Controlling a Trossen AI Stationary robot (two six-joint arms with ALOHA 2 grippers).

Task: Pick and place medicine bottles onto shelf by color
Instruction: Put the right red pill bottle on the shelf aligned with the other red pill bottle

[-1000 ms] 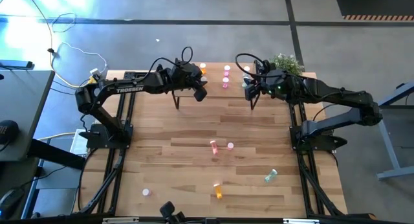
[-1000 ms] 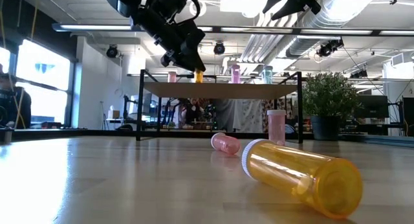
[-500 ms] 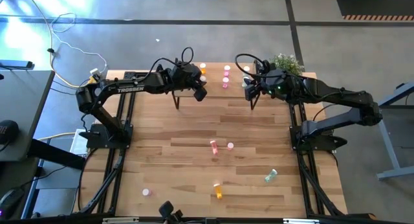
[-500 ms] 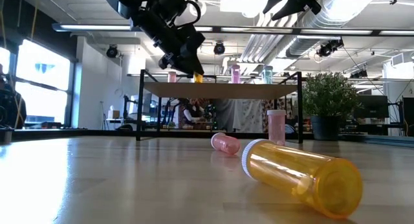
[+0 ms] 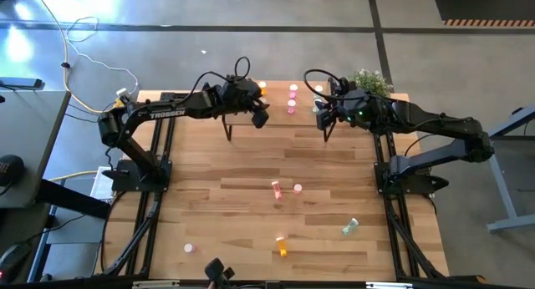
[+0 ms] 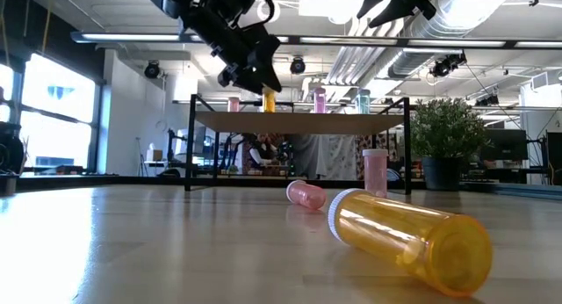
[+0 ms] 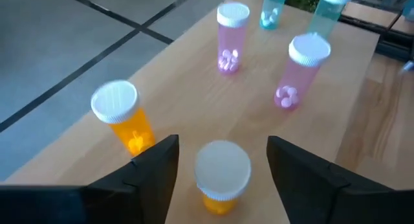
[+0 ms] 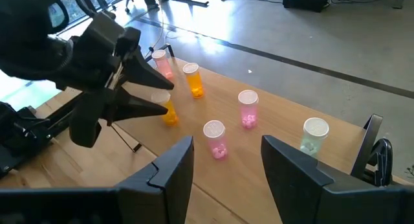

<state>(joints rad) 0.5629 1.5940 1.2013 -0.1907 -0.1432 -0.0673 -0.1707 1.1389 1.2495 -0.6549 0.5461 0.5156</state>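
Note:
My left gripper [image 7: 223,162] is open over the shelf's [image 5: 280,114] left part. Its fingers stand on either side of an orange medicine bottle [image 7: 222,179] without touching it. That bottle stands upright on the shelf board, also seen in the low view as the orange bottle [image 6: 269,100] just beyond the left gripper [image 6: 255,74]. A second orange bottle [image 7: 123,120], two pink bottles [image 7: 231,36] [image 7: 301,72] and teal bottles [image 7: 272,7] also stand on the board. My right gripper [image 8: 223,179] hangs open above the shelf's right part, with nothing between its fingers.
On the table lie two pink bottles [image 5: 275,189] [image 5: 298,189], an orange bottle [image 5: 282,245], a teal bottle [image 5: 349,227] and a pink one [image 5: 189,248] near the front left. A potted plant [image 5: 368,78] stands at the far right, beside the shelf.
My left gripper has opened and let go of the orange bottle, which stays standing upright on the shelf board. The right arm has kept still.

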